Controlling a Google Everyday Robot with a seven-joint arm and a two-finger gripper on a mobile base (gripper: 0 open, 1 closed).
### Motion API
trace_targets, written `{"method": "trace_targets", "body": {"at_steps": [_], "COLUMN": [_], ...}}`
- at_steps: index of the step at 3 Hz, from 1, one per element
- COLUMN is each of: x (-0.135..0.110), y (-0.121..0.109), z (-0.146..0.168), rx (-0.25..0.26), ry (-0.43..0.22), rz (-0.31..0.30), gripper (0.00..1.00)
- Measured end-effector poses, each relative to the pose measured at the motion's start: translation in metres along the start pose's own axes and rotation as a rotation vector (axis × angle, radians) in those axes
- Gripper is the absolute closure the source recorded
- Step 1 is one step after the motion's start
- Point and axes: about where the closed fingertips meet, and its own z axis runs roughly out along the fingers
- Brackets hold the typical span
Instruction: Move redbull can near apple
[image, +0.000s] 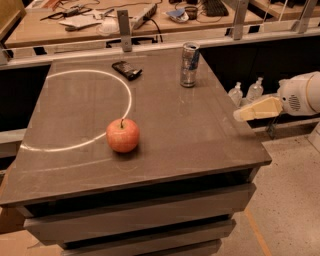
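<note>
Camera view: redbull can (190, 64) stands upright near the table's (200, 135) far right edge, its lettering unreadable, well apart from the apple (122, 135) nearer the front. The gripper (245, 113) hovers off the right edge, pointing left, holding nothing; how open, I cannot tell. A dark bar (126, 70) lies left of the can.

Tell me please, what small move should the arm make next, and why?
Probably bring the pincer over the table toward the can. The pincer hangs beyond the table's right edge, apart from the can and not yet touching it. The can stands upright near the far edge, well away from the apple, so it must be grasped first.
</note>
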Motion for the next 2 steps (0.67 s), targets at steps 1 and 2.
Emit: {"method": "trace_targets", "body": {"at_steps": [1, 2], "x": [-0.011, -0.024], "y": [0.000, 0.004], "z": [0.000, 0.000], "rx": [-0.014, -0.066], "ry": [-0.047, -0.119], "rz": [-0.001, 0.005], "gripper": [0.00, 0.00]}}
